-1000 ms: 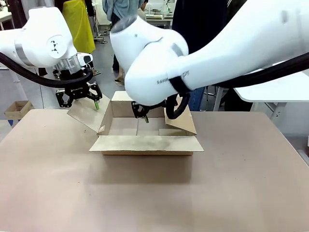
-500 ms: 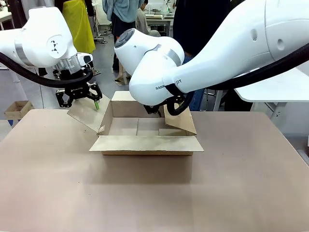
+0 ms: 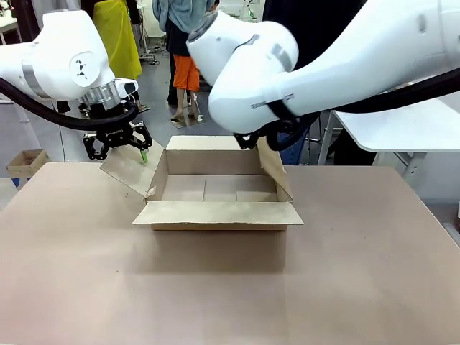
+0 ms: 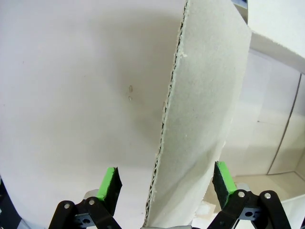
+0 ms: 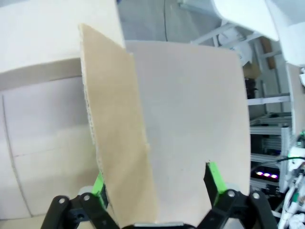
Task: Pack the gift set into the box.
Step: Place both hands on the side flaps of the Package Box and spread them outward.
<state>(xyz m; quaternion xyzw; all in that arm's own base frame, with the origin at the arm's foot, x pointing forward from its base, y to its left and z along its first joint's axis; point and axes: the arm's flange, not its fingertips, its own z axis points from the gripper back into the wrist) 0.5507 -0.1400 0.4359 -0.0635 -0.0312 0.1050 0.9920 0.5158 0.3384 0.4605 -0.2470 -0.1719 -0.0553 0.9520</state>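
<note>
On the left, the left gripper [image 3: 118, 152] straddles the left flap [image 3: 133, 172], its green pads [image 4: 110, 183] spread wide either side of the cardboard edge and not pinching, apparently to fence that flap outward. In the middle, the box [image 3: 215, 213] sits on the table [image 3: 215, 295] with its floor bare and nothing packed yet. On the right, the right gripper [image 5: 156, 183] brackets the right flap [image 3: 274, 172] the same way, fingers parted, likely so the mouth is clear for the gift set.

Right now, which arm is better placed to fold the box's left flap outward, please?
Left, likely: the left end effector straddles the left flap; the right end effector straddles the right flap.
</note>
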